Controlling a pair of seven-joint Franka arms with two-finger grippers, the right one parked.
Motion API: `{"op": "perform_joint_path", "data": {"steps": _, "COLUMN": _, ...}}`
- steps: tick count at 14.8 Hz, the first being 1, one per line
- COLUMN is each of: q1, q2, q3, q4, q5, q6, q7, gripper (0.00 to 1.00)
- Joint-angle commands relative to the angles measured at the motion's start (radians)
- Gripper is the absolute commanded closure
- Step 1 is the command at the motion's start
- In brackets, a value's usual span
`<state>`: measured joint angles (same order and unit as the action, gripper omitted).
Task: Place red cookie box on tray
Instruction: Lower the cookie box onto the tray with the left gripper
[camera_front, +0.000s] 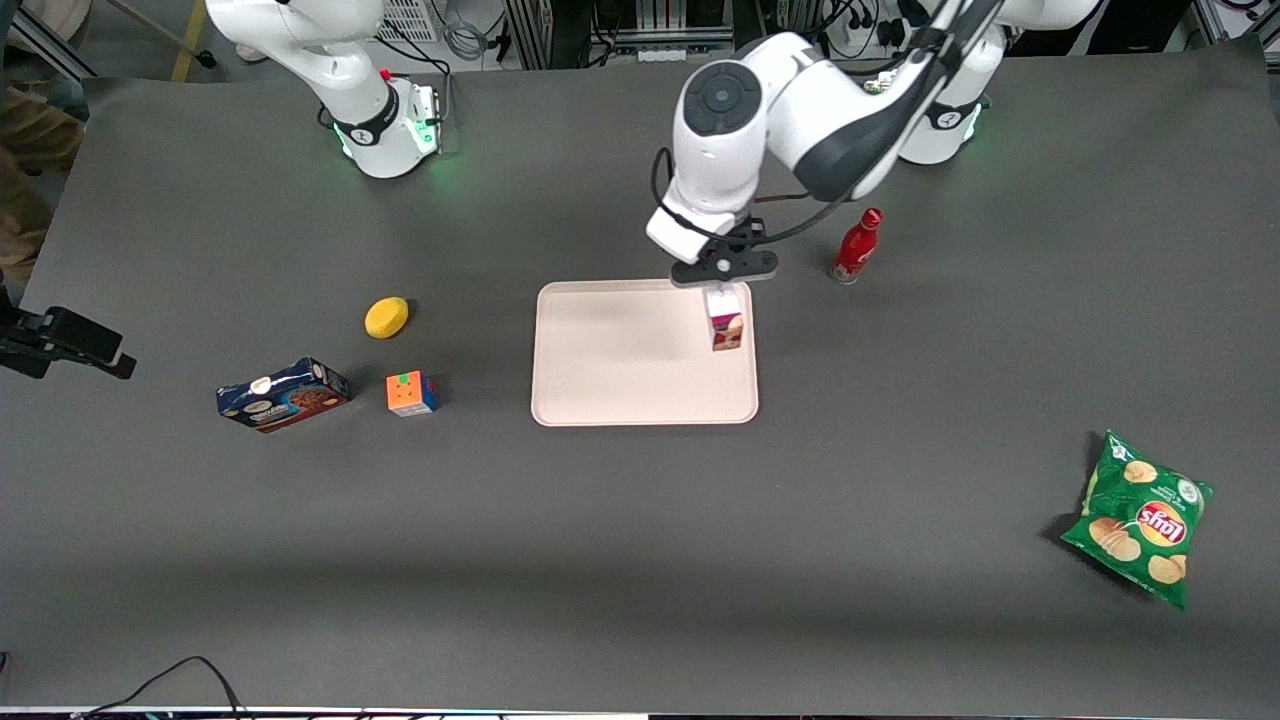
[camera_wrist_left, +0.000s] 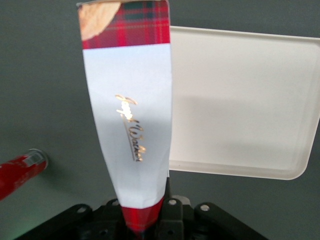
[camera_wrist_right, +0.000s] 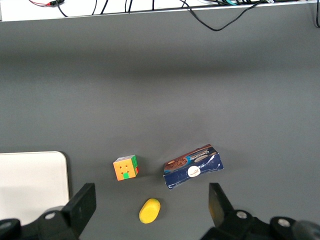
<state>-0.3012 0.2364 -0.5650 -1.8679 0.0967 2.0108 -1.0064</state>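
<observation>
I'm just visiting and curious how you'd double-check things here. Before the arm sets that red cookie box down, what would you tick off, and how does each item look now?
1. Box held: the gripper is clamped on the red cookie box, which hangs upright. Ok.
2. Box over the tray: in the front view it is above the tray, just inside the edge nearest the red bottle. Ok.
3. Landing spot free: the tray's surface is bare. Ok.
4. Bottle clearance: it stands on the table apart from the tray. Ok.
5. Box touching the tray: not yet.
</observation>
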Motion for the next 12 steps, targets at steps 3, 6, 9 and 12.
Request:
{"op": "perform_joint_path", "data": {"steps": 3, "q1": -0.018, "q2": 0.053, "q3": -0.007, "q4": -0.114, "q5": 0.127, "q6": 0.204, "q7": -0.115, "gripper": 0.76}}
{"op": "perform_joint_path", "data": {"steps": 6, "q1": -0.016, "q2": 0.156, "q3": -0.007, "q4": -0.111, "q5": 0.283, "q6": 0.265, "q7": -0.214, "gripper": 0.76}}
{"op": "perform_joint_path", "data": {"steps": 9, "q1": -0.012, "q2": 0.216, "q3": 0.002, "q4": -0.105, "q5": 0.345, "q6": 0.307, "q7": -0.238, "gripper": 0.76}}
{"op": "perform_joint_path", "data": {"steps": 12, "q1": -0.010, "q2": 0.264, "q3": 0.003, "q4": -0.089, "q5": 0.347, "q6": 0.333, "q7": -0.225, "gripper": 0.76}}
